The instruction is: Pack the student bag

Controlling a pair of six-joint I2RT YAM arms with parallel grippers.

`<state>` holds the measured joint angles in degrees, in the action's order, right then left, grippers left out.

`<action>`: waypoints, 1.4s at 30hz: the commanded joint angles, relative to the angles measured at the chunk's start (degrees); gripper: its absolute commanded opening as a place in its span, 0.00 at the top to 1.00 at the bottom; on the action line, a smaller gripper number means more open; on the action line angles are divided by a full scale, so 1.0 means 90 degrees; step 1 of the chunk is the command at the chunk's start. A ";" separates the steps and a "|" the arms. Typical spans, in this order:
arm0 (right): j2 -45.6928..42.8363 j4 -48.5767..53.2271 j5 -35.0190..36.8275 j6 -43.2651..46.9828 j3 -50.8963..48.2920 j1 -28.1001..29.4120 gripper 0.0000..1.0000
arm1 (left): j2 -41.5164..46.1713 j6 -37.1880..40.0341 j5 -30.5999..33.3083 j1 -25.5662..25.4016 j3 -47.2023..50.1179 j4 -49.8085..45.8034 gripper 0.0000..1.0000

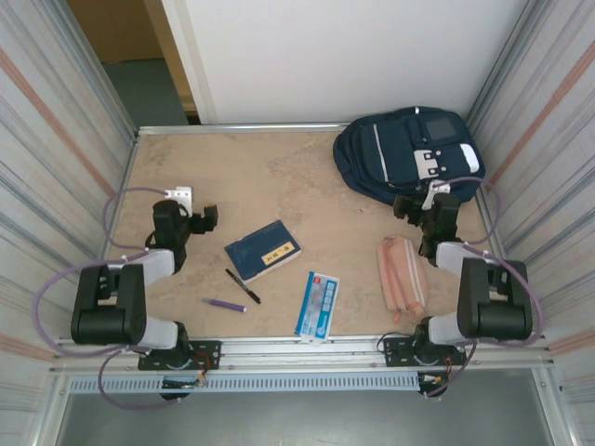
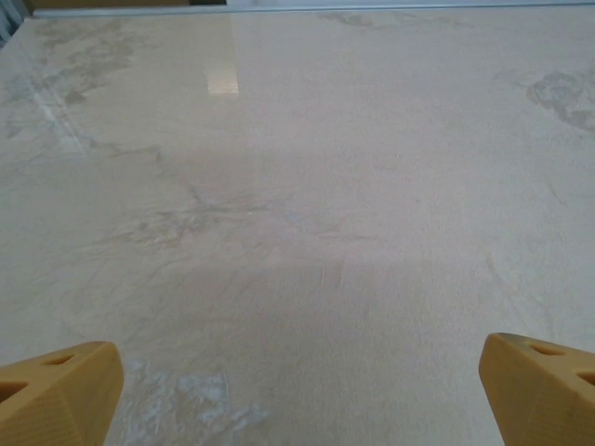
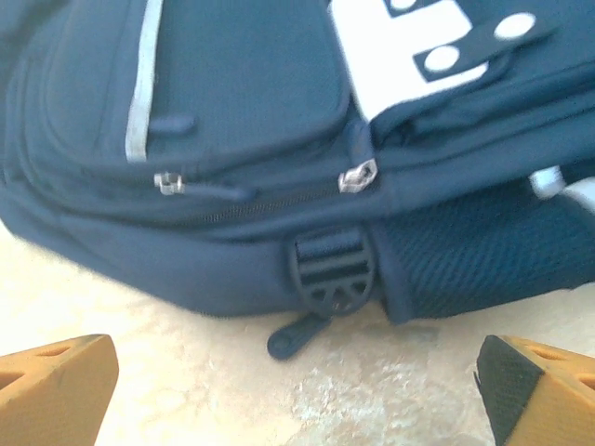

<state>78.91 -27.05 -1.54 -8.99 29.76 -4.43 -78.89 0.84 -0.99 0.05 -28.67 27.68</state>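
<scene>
The student bag (image 1: pixel 404 153), navy blue with pale stripes and a white front patch, lies flat at the back right of the table. My right gripper (image 1: pixel 412 206) hovers just in front of its near edge. In the right wrist view the bag (image 3: pixel 242 102) spans the upper half, zips shut, with two metal zip pulls (image 3: pixel 357 175) and a black strap buckle (image 3: pixel 332 269) facing me. The right gripper (image 3: pixel 297 395) is open, its fingers (image 3: pixel 56 386) wide apart over bare table. My left gripper (image 1: pixel 202 219) is at the left, also open (image 2: pixel 297 395) above bare tabletop.
A navy notebook (image 1: pixel 263 250), a black pen (image 1: pixel 242 285), a purple pen (image 1: pixel 225 304) and a blue-and-white packet (image 1: pixel 318 304) lie at the table's near middle. A pink pencil case (image 1: pixel 402 276) lies beside the right arm. Striped walls (image 1: pixel 56 139) enclose the table.
</scene>
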 commanded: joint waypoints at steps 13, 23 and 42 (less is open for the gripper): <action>0.0591 0.4069 -0.0358 -0.0417 0.3316 0.1371 0.17 | 0.3173 -0.4876 -0.0810 0.0433 -0.0950 -0.4517 0.01; 0.2386 0.4833 -0.0699 -0.0163 0.5072 0.1840 0.33 | 0.3852 -0.3431 -0.2496 0.0124 -0.1085 -0.6233 0.01; 0.5479 0.5566 0.2310 0.0669 0.8060 0.2157 0.66 | 0.2703 -0.3360 -0.0731 -0.2692 -0.2142 -0.7201 0.01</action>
<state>125.43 19.14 14.35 -5.06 98.02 14.41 -54.85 -28.91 -9.15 -23.73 -47.42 -36.18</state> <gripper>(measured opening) 0.424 0.986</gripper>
